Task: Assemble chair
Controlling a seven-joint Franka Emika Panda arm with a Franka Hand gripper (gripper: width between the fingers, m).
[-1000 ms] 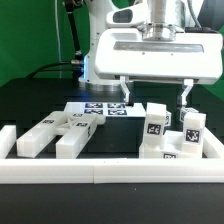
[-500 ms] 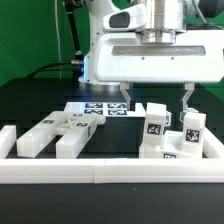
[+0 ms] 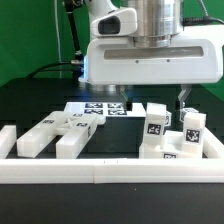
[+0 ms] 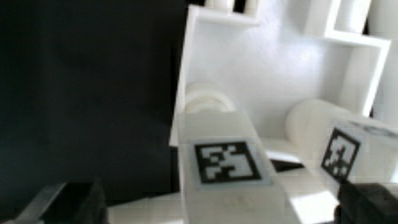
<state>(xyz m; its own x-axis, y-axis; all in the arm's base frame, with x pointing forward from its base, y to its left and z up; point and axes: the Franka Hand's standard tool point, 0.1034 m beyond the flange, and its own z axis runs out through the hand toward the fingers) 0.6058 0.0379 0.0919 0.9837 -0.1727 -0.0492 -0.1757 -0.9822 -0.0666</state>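
**Exterior view, from its left to its right.** In the lower left of the frame, several long white bars (image 3: 45, 137) lie flat on the black table (image 3: 110, 148), just inside the white border rail (image 3: 100, 172). At centre, behind the bars, lies the marker board (image 3: 95, 109). From upper centre to upper right, the gripper (image 3: 151, 95) hangs above the table. Its jaws are spread wide and there is nothing between them. One finger is over the marker board's edge and the other is over the right-hand parts. At lower right, a cluster of tagged blocks (image 3: 170, 130) stands upright, packed close together and near the rail.

**Wrist view.** One upright tagged block (image 4: 221, 150) sits between the two dark fingertips (image 4: 63, 205), apart from both. A second tagged piece (image 4: 365, 150) stands just beside it. The broad white surface (image 4: 267, 60) behind them may be the chair's flat plate, though the blur leaves this uncertain.

**Step in hand.** This appears to be the approach for a pick from the right-hand cluster. The chair looks partly built, since two legs already seem to stand fixed in the seat.

**Next move.** The open jaws need to be centred over the upright tagged block. The gripper should then come straight down so that neither finger strikes the neighbouring piece, and close on the block's flat sides.
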